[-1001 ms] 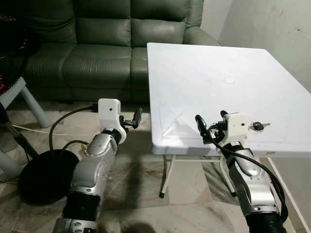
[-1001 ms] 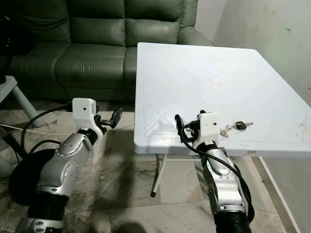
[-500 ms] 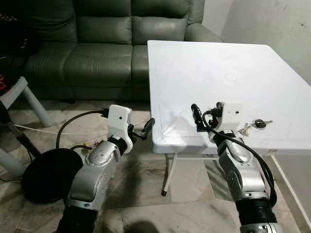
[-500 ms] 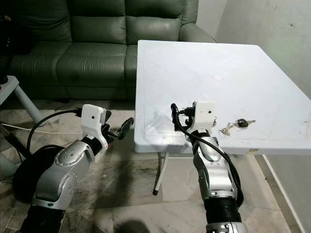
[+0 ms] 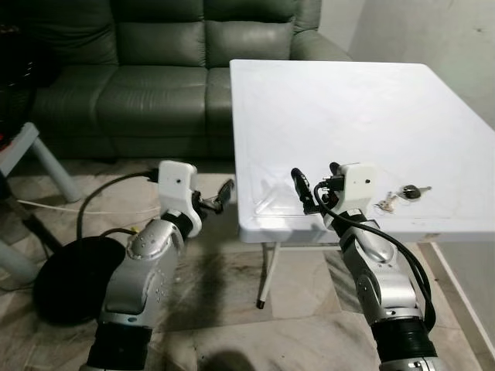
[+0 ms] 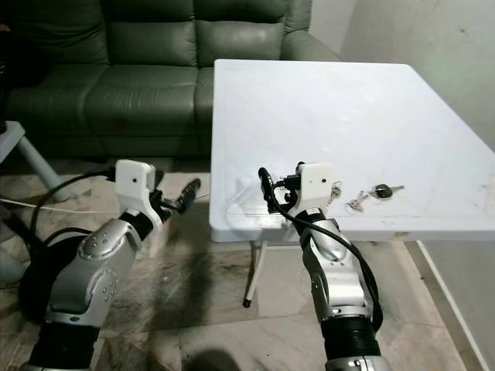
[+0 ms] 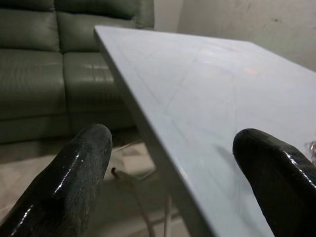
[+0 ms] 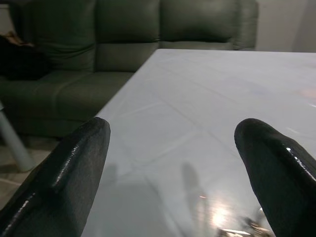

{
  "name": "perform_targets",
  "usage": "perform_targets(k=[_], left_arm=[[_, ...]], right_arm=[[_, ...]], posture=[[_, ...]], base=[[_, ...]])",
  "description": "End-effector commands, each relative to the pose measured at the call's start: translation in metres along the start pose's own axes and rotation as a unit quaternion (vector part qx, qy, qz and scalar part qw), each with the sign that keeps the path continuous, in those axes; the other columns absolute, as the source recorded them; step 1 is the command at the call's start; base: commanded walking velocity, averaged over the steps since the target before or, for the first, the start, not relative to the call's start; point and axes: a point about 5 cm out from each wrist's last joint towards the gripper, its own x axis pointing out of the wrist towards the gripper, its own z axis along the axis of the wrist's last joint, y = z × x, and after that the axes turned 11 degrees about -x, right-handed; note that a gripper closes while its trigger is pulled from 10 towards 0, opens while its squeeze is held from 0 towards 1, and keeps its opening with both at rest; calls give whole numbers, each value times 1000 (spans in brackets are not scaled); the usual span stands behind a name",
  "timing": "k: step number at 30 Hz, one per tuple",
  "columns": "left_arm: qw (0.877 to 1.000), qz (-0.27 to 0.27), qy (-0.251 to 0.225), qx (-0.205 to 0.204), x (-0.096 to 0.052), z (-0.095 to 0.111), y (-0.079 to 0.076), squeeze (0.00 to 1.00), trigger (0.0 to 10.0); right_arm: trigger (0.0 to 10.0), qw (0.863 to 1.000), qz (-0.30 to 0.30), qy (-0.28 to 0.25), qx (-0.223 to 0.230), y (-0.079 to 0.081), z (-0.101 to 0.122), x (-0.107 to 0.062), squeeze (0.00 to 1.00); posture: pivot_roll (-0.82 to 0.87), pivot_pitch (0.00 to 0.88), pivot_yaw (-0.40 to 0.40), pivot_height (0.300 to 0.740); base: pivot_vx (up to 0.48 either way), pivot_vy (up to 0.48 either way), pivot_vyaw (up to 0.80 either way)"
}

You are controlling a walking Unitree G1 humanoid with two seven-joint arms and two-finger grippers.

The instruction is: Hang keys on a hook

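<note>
A small bunch of keys point(image 5: 403, 195), one of them black-headed, lies on the white table point(image 5: 332, 100) near its front right edge. My right gripper point(image 5: 315, 181) hovers open over the table's front edge, a short way left of the keys and pointing away from them towards the sofa. Its two fingers point(image 8: 64, 182) stand wide apart with nothing between them. My left gripper point(image 5: 220, 195) is open in the air just off the table's left front corner, above the floor. Its black fingers point(image 7: 74, 182) frame the table's edge.
A dark green leather sofa point(image 5: 155, 69) stands behind and left of the table. A black round base point(image 5: 69, 278) with a cable lies on the tiled floor at left, beside a white stool leg point(image 5: 35, 154). A wall point(image 5: 433, 31) closes the right side.
The camera has shifted a little. My right gripper has drawn slightly left, away from the keys. The left gripper has come nearer the table's corner. The keys have not moved.
</note>
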Motion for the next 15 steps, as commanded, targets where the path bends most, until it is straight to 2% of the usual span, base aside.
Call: perform_targets(k=[1, 15], left_arm=[[1000, 15, -5, -10, 3, -1, 3, 0, 10000], [1000, 25, -17, -7, 7, 2, 8, 0, 10000]], right_arm=[[10000, 1000, -12, -2, 4, -4, 1, -4, 0], [10000, 1000, -19, -3, 5, -9, 0, -8, 0]], posture=[[-56, 37, -57, 740], [-68, 20, -64, 740]], base=[[0, 0, -688], [0, 0, -683]])
